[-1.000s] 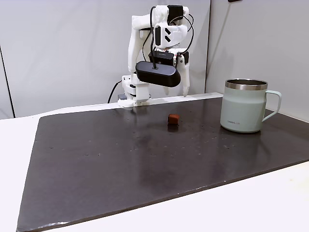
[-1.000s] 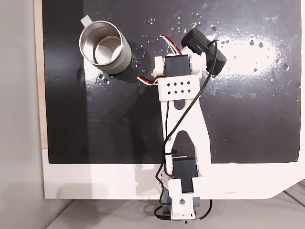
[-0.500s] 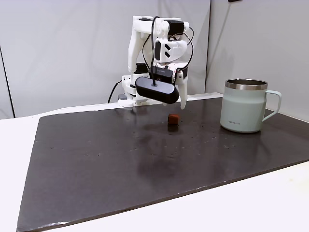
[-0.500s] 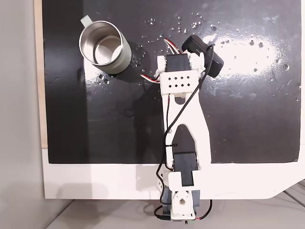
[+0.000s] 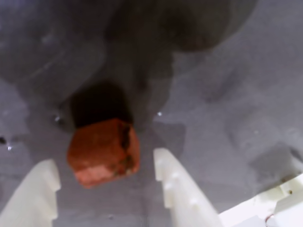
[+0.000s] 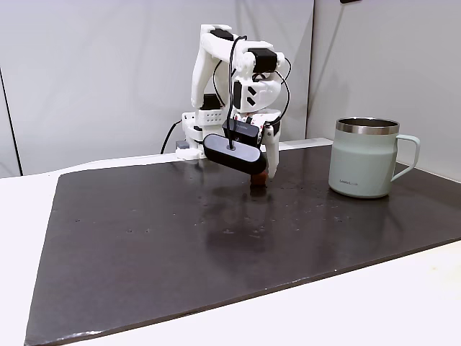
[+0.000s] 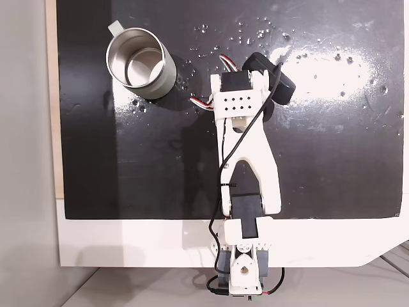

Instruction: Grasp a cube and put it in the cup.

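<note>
One cube point(image 5: 103, 152), tilted with no long axis, sits between the gripper's point(image 5: 105, 175) wide fingers; one cup point(image 6: 364, 158) stands upright.

White printed arm point(image 6: 216, 79), black servos, black cables, black wrist camera point(image 6: 234, 153), perforated white bracket point(image 7: 238, 104)

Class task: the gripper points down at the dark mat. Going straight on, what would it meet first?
Most likely the cube, lying between the open gripper fingers; then the mat beneath. Depth is unclear.
</note>
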`<state>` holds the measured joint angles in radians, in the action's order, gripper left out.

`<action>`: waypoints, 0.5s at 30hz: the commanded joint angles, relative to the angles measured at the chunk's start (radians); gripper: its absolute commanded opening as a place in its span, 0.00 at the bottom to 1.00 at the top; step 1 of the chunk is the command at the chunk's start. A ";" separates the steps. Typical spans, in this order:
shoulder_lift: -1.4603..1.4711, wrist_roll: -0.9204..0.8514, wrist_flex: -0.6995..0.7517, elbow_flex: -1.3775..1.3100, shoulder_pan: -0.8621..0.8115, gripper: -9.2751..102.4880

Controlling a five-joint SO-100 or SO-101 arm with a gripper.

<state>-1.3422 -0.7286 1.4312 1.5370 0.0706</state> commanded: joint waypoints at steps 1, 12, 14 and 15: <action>-0.011 -0.017 -0.035 0.023 0.003 0.28; 0.038 -0.021 -0.092 0.060 0.003 0.27; 0.038 -0.021 -0.097 0.060 0.003 0.27; 0.038 -0.021 -0.100 0.060 0.003 0.27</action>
<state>-1.3039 -0.7424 1.3545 1.5953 0.0675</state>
